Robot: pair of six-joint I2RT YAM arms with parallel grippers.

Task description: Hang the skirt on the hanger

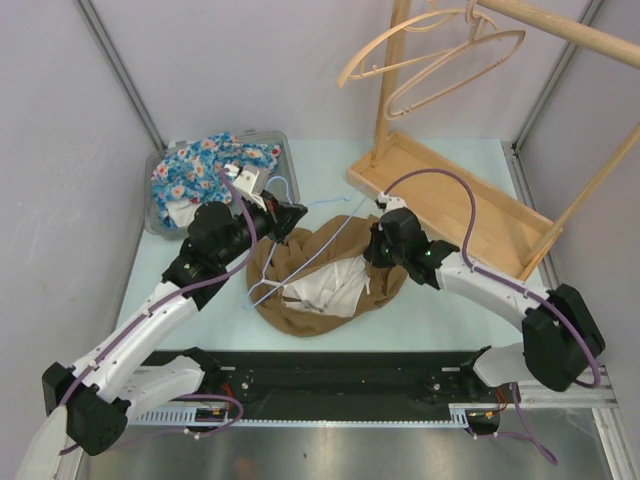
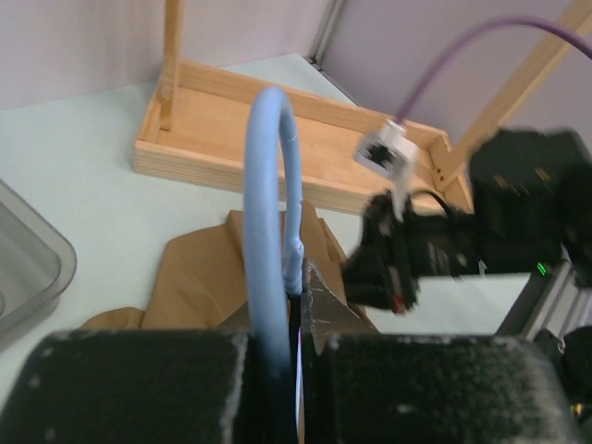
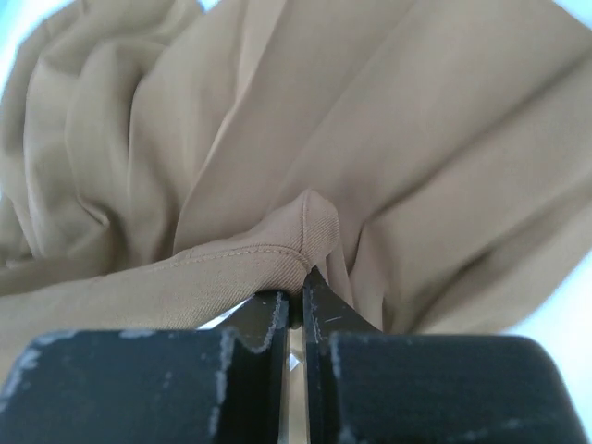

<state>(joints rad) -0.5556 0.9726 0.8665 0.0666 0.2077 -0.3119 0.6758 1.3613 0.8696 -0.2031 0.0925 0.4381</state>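
Observation:
A brown skirt (image 1: 300, 312) with white lining lies crumpled on the table between the two arms. My left gripper (image 1: 290, 218) is shut on the hook of a light blue hanger (image 1: 300, 262), whose thin frame lies across the skirt. In the left wrist view the hanger hook (image 2: 264, 185) rises from between the shut jaws of the left gripper (image 2: 301, 287), with the skirt (image 2: 199, 277) behind. My right gripper (image 1: 378, 248) sits at the skirt's right edge. In the right wrist view the right gripper (image 3: 298, 291) pinches a stitched fold of the skirt (image 3: 305, 139).
A wooden rack (image 1: 450, 205) stands at the back right, with wooden hangers (image 1: 430, 60) on its rail. A grey bin (image 1: 283, 150) at the back left holds floral cloth (image 1: 205, 170). Walls close in on the left and right.

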